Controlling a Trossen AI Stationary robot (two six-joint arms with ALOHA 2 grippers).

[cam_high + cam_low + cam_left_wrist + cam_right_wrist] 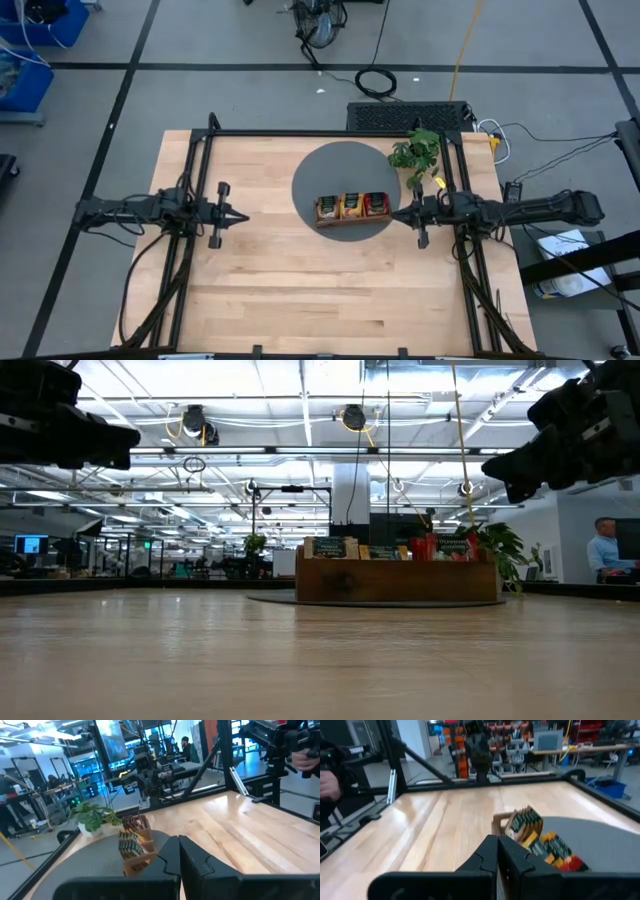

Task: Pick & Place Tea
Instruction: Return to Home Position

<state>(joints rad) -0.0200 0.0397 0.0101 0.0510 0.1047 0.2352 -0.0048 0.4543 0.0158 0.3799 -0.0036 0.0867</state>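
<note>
The tea [351, 206] stands on edge in all three compartments of the wooden tray [350, 222]; sachets judged light, thin, pliable, best pinched across the flat faces; right gripper [397, 213] just beside the tray, left gripper [243, 215] well apart, both closed narrow and empty.

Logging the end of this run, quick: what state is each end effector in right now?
The left end effector is closed, holding nothing.
The right end effector is closed, holding nothing.

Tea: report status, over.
Left gripper shut, empty, over bare table. Right gripper shut, empty, beside tray. Tea in tray, none loose. Nothing between grippers and tray.
</note>
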